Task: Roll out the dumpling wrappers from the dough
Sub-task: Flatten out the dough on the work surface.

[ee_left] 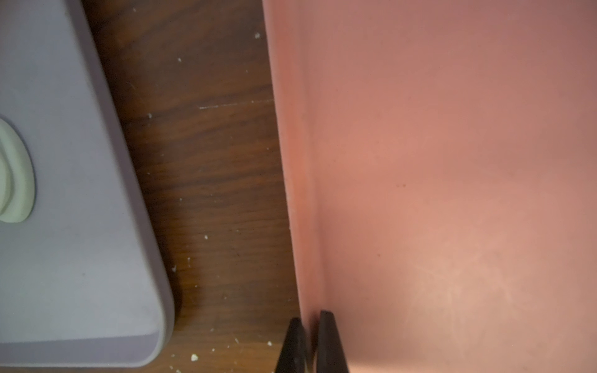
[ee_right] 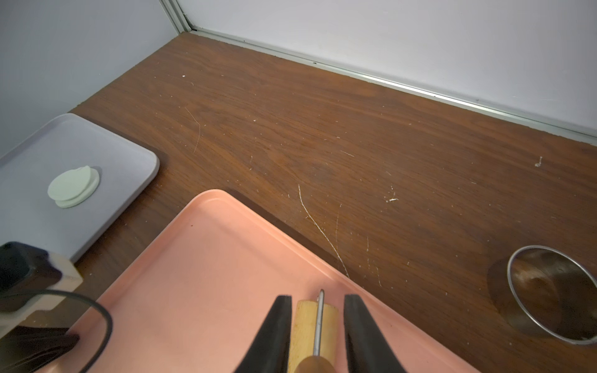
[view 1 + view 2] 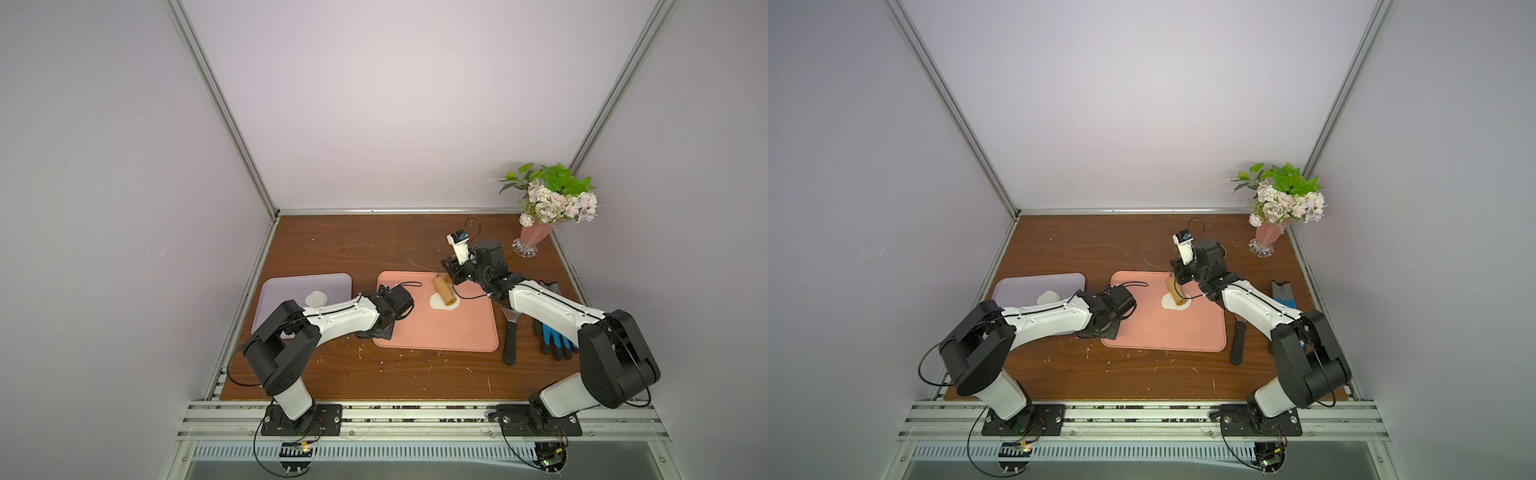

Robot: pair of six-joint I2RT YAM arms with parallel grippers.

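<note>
Brown wooden surface (image 3: 415, 245): at frame left, the dumpling wrappers (image 3: 316, 298) sit stacked on the lavender tray (image 3: 291, 286). My left fingers (image 1: 329, 342) pinch the pink tray (image 3: 436, 332) by its rim. At centre my right fingers (image 2: 277, 323) grasp the roller (image 3: 444, 291) over the half-flattened dough (image 3: 435, 302). I judge more rolling remains.

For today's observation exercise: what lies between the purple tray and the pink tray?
Only a strip of wooden table, flecked with white crumbs, separates the purple tray from the pink tray; the left wrist view shows it clearly.
</note>
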